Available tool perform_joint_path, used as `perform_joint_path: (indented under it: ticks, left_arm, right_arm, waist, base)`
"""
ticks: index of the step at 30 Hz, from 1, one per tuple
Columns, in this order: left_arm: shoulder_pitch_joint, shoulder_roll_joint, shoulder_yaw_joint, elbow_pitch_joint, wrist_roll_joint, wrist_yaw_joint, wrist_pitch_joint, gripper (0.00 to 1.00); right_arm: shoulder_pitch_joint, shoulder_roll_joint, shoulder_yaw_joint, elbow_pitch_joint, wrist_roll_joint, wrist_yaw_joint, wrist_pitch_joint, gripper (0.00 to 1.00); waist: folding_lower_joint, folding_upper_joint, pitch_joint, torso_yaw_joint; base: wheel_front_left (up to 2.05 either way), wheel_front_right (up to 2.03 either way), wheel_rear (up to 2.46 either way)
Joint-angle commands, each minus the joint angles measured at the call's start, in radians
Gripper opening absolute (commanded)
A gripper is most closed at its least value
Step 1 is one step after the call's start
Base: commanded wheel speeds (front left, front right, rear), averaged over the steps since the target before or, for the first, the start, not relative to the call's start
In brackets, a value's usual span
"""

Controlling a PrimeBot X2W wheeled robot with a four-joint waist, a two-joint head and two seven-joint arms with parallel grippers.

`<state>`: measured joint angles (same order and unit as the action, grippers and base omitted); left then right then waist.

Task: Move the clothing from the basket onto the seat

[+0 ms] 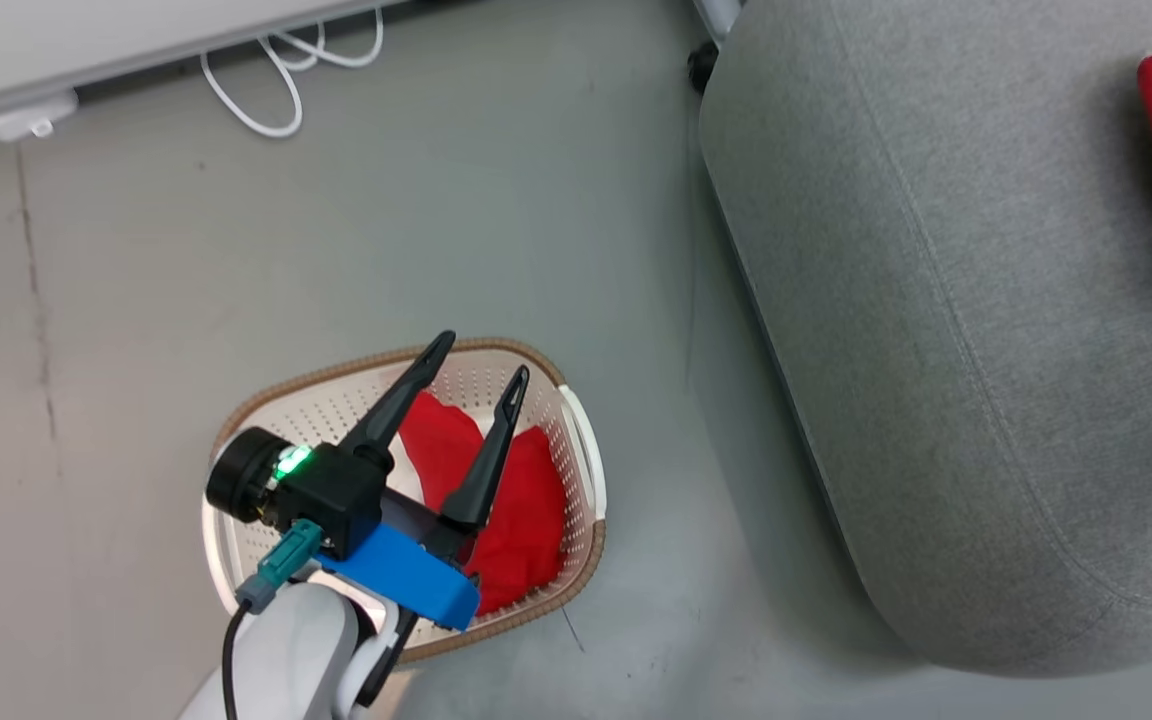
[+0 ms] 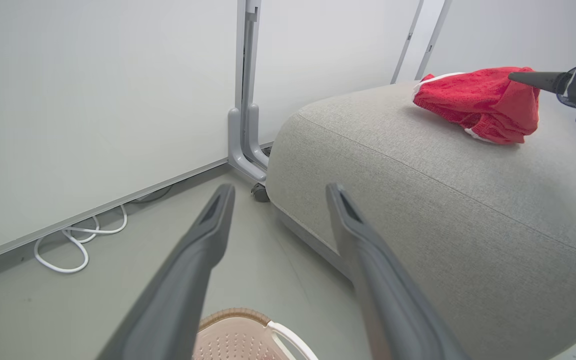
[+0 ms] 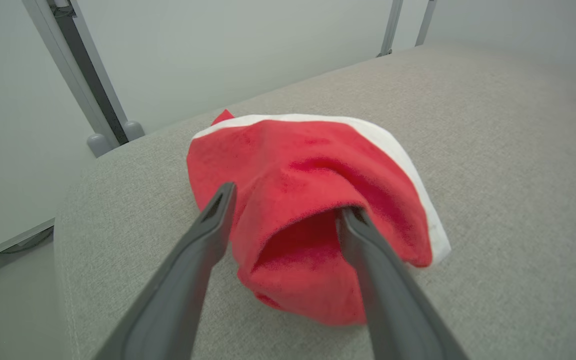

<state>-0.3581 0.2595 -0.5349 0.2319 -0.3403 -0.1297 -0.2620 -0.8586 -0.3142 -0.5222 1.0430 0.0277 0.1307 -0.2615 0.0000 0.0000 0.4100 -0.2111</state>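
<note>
The basket (image 1: 336, 365) stands on the floor (image 1: 436, 200) at about 7 o'clock in the head view. The plain red garment (image 1: 526, 500) lies crumpled inside it, toward its 4 o'clock side. The left hand (image 1: 484, 356) hangs over the basket with its two fingers spread and pointing toward 1 o'clock. That garment shows between and beneath the fingers, nearer their bases than their tips. I cannot tell whether the fingers touch it, and nothing is pinched.

The seat (image 1: 936, 350) takes up the 3 o'clock side of the head view, near the basket but apart from it. The white-trimmed red garment (image 3: 308, 165) lies bunched on top of the seat, at the 2 o'clock edge of the head view.

In the right wrist view the right hand (image 3: 288, 200) is at this garment with its fingers apart. The finger on the 3 o'clock side has its tip tucked under a fold of red cloth. The finger on the 9 o'clock side lies along the bundle's outer edge, so most of the cloth sits between and beyond the tips. The jaws are not closed on it.

In the left wrist view the same garment rests on the seat at 2 o'clock, with a finger of the right hand against its 3 o'clock end. A white cable (image 1: 276, 90) loops on the floor at 11 o'clock in the head view.
</note>
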Motion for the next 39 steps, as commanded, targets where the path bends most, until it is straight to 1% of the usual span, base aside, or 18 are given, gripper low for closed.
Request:
perform_joint_path:
  ticks: [1,8,12,16,19,24,26,33,39]
  left_arm:
    - [0.022,-0.008,0.005,0.007,-0.008,-0.001,-0.004,1.00]
    - [0.092,-0.048,0.036,0.021,-0.026,-0.001,-0.004,1.00]
    - [0.140,-0.072,0.069,0.030,-0.035,-0.001,-0.004,1.00]
    - [0.190,-0.098,0.112,0.043,-0.034,-0.001,-0.004,1.00]
    - [0.225,-0.115,0.153,0.045,-0.030,-0.001,-0.004,1.00]
    - [0.277,-0.134,0.227,0.043,-0.017,-0.001,-0.004,1.00]
    - [0.296,-0.140,0.251,0.043,-0.009,-0.001,-0.004,1.00]
    - [0.331,-0.154,0.326,0.047,0.012,-0.001,-0.004,1.00]
    - [0.339,-0.148,0.378,0.062,0.017,-0.001,-0.004,1.00]
  right_arm:
    - [0.044,0.013,0.014,-0.013,-0.027,0.000,-0.005,1.00]
    - [0.158,0.054,0.071,-0.063,-0.073,0.000,-0.005,1.00]
    - [0.234,0.081,0.118,-0.122,-0.065,0.000,-0.005,1.00]
    - [0.339,0.113,0.172,-0.218,-0.076,0.000,-0.004,1.00]
    - [0.416,0.141,0.214,-0.291,-0.064,0.000,-0.003,1.00]
    - [0.527,0.191,0.300,-0.433,-0.035,0.000,0.032,1.00]
    - [0.569,0.202,0.325,-0.498,-0.024,0.000,0.051,1.00]
    - [0.714,0.245,0.378,-0.706,0.013,0.000,0.119,1.00]
    - [0.800,0.261,0.409,-0.805,0.051,0.000,0.154,1.00]
  waist:
    - [0.0000,0.0000,-0.047,0.006]
    - [0.0000,0.0000,-0.160,0.022]
    - [0.0000,0.0000,-0.225,0.043]
    - [0.0000,0.0000,-0.289,0.070]
    - [0.0000,0.0000,-0.326,0.091]
    - [0.0000,0.0000,-0.363,0.120]
    - [0.0000,0.0000,-0.373,0.135]
    - [0.0000,0.0000,-0.403,0.197]
    - [0.0000,0.0000,-0.421,0.239]
  base:
    - [0.00,0.00,0.00]
    - [0.00,0.00,0.00]
    - [0.00,0.00,0.00]
    - [0.00,0.00,0.00]
    - [0.00,0.00,0.00]
    - [0.00,0.00,0.00]
    - [0.00,0.00,0.00]
    - [0.00,0.00,0.00]
    - [0.00,0.00,0.00]
